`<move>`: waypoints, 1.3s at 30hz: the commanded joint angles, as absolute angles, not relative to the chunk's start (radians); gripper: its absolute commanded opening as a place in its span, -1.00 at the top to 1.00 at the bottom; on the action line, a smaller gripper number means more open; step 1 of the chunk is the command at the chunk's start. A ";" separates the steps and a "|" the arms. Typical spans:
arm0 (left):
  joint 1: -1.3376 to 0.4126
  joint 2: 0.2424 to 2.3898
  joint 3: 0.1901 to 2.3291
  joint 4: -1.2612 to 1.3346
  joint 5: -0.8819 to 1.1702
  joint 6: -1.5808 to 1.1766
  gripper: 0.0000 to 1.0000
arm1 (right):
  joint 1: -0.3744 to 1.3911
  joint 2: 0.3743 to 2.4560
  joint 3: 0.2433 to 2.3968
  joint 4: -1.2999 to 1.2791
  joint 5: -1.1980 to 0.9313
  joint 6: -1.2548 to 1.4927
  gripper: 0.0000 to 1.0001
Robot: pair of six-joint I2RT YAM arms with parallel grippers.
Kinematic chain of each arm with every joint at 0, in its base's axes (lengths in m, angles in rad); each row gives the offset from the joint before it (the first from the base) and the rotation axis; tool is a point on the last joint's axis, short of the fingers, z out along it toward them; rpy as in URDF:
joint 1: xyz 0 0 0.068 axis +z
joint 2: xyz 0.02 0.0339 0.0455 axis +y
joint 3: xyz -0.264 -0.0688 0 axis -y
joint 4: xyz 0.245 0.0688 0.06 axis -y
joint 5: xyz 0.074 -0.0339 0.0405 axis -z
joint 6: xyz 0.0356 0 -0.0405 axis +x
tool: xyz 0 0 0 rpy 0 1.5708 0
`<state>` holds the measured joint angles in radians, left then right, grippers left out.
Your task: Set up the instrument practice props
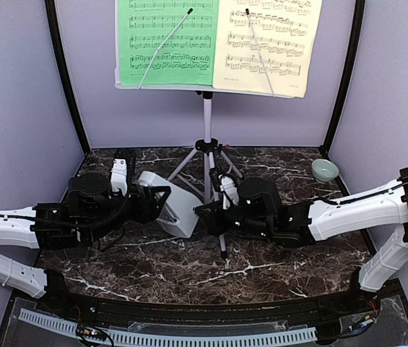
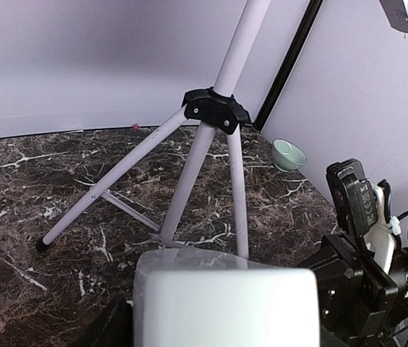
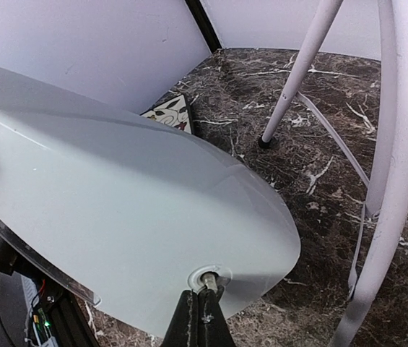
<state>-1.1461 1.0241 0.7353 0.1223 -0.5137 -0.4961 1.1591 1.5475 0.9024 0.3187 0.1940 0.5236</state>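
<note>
Left jaws clasp the metronome (image 1: 178, 208), tipped, long axis slanting; right jaws pinched shut at its knob (image 3: 207, 277).

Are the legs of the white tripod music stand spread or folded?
Spread. The three legs of the white tripod music stand splay outward from a black hub; one foot rests on the dark marble table.

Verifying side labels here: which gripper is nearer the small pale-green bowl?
Right. The right gripper, pinching a stud on the grey metronome, sits left of the bowl; the left gripper holds that metronome farther left.
</note>
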 commanded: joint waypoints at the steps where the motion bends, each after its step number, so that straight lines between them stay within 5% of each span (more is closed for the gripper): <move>1: -1.152 0.996 0.753 0.319 -0.466 -0.457 0.89 | 1.111 1.520 0.875 0.407 0.117 0.643 1.00; 23: -1.154 0.970 0.732 0.418 -0.428 -0.227 0.90 | 0.956 1.566 0.828 0.647 -0.099 1.044 1.00; 32: -1.154 0.978 0.775 0.335 -0.507 -0.357 0.91 | 0.957 1.619 0.919 0.517 -0.113 0.860 1.00; 39: -1.153 0.963 0.782 0.283 -0.583 -0.406 0.92 | 0.981 1.550 0.913 0.518 -0.117 0.710 0.37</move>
<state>-1.1488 1.0176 0.7265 0.2008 -0.5171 -0.3565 0.9615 1.6108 0.9051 0.5014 -0.1108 0.8379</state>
